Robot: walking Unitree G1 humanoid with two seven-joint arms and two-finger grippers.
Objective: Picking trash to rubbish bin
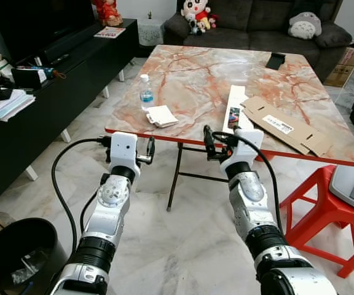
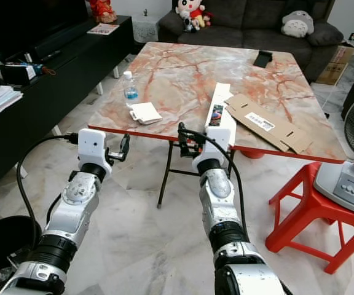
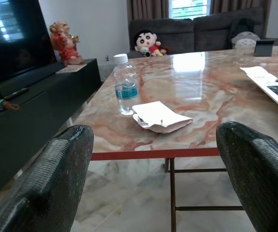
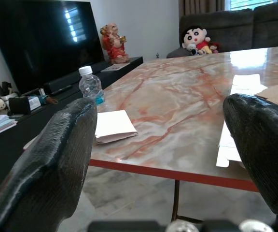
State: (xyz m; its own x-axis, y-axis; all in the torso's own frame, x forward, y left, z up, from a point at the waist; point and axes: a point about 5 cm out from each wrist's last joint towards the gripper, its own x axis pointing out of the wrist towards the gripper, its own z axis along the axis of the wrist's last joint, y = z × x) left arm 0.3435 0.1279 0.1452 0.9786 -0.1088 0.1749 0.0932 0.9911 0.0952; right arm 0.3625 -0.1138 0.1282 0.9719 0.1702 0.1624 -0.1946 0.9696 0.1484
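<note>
The worktop (image 1: 195,74) is marble-look with a red rim, and the trash on it runs from big to small.

Biggest is the flattened cardboard (image 1: 286,126) near the right front edge, touching the white box beside it. It looks light and stiff but floppy across its folds, and too wide to span, so I'd pinch it by an edge. There's a white label with a barcode on it, but the print is too small to read.

Next is the long white box (image 1: 234,107), running back from the front edge. It's probably thin card, light and easy to crush, so take it across the narrow width. It has a printed picture at the near end, and I can't read any writing.

The folded paper (image 3: 159,116) sits near the front left corner. It's soft and flimsy, so grab the raised fold.

The bottle (image 3: 125,85) stands just behind the paper, with a blue label I can't read. It's smooth and may tip, so grip the middle.

The bin (image 1: 17,253) is on the floor, far left.

The left gripper (image 1: 150,150) and right gripper (image 1: 208,144) both hover short of the front edge, jaws wide, holding nothing.
</note>
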